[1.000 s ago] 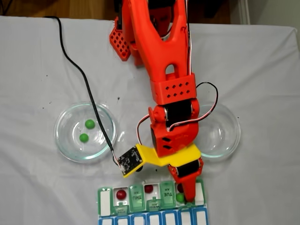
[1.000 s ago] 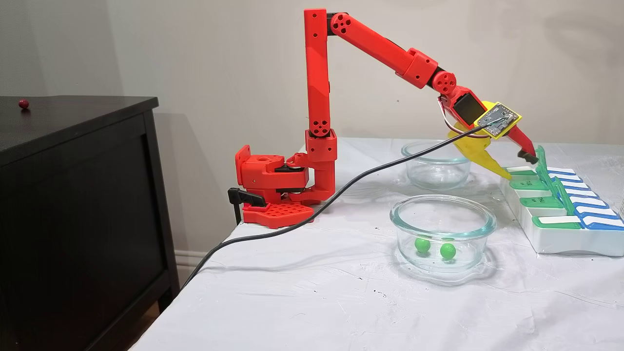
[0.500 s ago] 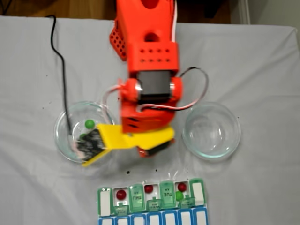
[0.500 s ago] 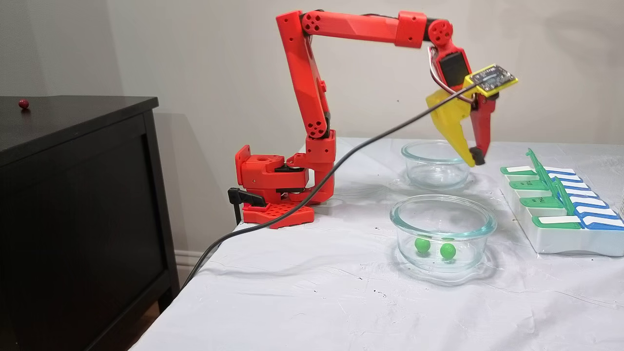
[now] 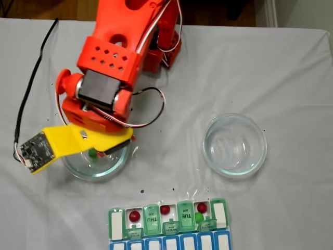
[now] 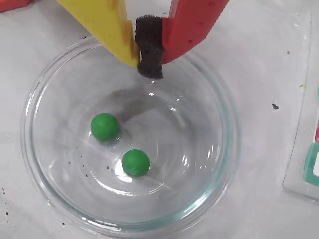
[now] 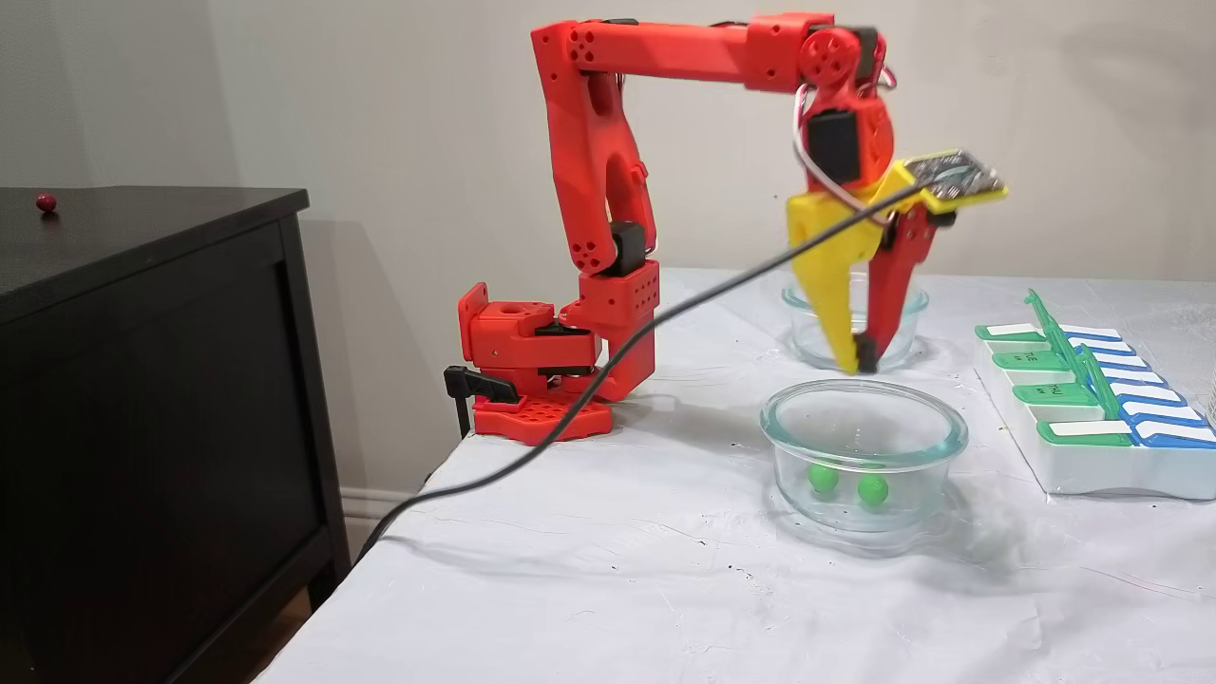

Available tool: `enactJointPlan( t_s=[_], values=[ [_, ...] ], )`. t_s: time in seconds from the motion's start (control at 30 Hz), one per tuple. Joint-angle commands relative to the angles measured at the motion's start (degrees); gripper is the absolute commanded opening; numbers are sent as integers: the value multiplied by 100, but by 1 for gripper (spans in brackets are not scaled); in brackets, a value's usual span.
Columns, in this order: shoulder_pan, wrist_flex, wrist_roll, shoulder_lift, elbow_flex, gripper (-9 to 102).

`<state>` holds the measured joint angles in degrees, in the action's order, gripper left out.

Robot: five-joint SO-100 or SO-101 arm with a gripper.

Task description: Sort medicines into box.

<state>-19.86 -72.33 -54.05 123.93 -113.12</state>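
Two green medicines (image 6: 104,126) (image 6: 135,162) lie in a round glass dish (image 6: 29,149). My gripper (image 6: 147,50) hangs just above the dish's far side, its yellow and red fingers shut on their black foam pad with nothing held. From the side, the gripper (image 7: 860,363) points straight down over the near dish (image 7: 955,439), with both green balls (image 7: 824,477) (image 7: 872,488) below it. The box (image 5: 116,224) lies at the table's near edge, lids up. It holds three dark red medicines (image 5: 135,215) (image 5: 165,210) (image 5: 202,207) and a green one (image 5: 198,216).
An empty glass dish (image 5: 234,145) stands to the right of the arm in a fixed view. A black cable (image 7: 608,366) trails from the wrist off the table's edge. A black cabinet (image 7: 152,380) beside the table carries one dark red ball (image 7: 46,201).
The arm has lifted away from the box's next-to-end compartment and swung across to the dish with the green balls. A green ball stays in the box.
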Motion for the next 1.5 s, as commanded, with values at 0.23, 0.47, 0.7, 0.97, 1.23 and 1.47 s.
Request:
enactJointPlan(
  t_s=[0.23,0.47,0.7,0.97,1.23,1.47],
  values=[
    [-650,272,-721,290,-158,16],
    [-879,264,-1494,334,-439,20],
    [-1046,352,-2101,114,-580,25],
    [-1151,703,-2373,-123,-905,26],
    [-1239,1011,-2496,-62,-1099,27],
    [-1257,1362,-2593,-281,-1204,26]
  ],
)
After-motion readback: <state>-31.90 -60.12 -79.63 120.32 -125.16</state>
